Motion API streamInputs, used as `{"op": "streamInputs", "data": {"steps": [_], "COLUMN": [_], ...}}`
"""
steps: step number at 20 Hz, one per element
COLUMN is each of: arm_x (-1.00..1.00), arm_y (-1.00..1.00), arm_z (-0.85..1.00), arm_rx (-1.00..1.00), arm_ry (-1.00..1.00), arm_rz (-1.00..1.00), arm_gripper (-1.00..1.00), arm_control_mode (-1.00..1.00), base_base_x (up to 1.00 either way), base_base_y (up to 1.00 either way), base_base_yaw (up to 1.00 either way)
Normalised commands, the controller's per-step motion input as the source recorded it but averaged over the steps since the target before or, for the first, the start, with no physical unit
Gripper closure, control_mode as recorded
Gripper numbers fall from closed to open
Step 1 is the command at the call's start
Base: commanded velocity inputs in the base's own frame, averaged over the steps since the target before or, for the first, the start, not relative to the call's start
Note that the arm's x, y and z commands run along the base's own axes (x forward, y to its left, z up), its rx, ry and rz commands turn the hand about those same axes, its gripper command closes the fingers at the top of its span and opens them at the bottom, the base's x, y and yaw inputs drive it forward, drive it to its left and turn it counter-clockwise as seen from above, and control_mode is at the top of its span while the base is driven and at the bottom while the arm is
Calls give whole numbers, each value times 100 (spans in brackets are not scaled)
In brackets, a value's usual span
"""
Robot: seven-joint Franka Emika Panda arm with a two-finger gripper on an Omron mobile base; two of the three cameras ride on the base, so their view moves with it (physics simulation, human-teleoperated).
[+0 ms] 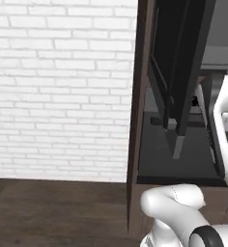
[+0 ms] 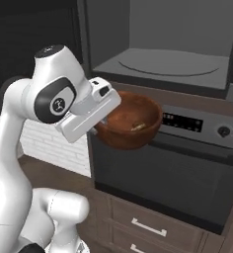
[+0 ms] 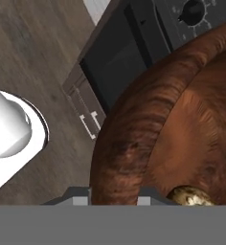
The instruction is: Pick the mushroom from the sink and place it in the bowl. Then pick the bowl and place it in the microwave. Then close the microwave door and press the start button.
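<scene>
Pincer clamped on the near rim of the bowl, holding it aloft before the oven, below the open microwave. Mushroom inside. Bowl appears rigid, light; rim grip risks tilting.
</scene>
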Motion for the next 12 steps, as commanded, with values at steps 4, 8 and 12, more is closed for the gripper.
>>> {"op": "streamInputs", "data": {"steps": [4,8,12], "arm_x": [0,0,0], "arm_y": [0,0,0], "arm_z": [0,0,0], "arm_rx": [0,0,0], "arm_ry": [0,0,0], "arm_rz": [0,0,0], "arm_gripper": [100,100,100], "arm_control_mode": [100,100,100], "base_base_x": [31,-5,-23], "base_base_y": [-9,-29,-25], "base_base_yaw": [0,0,-1]}}
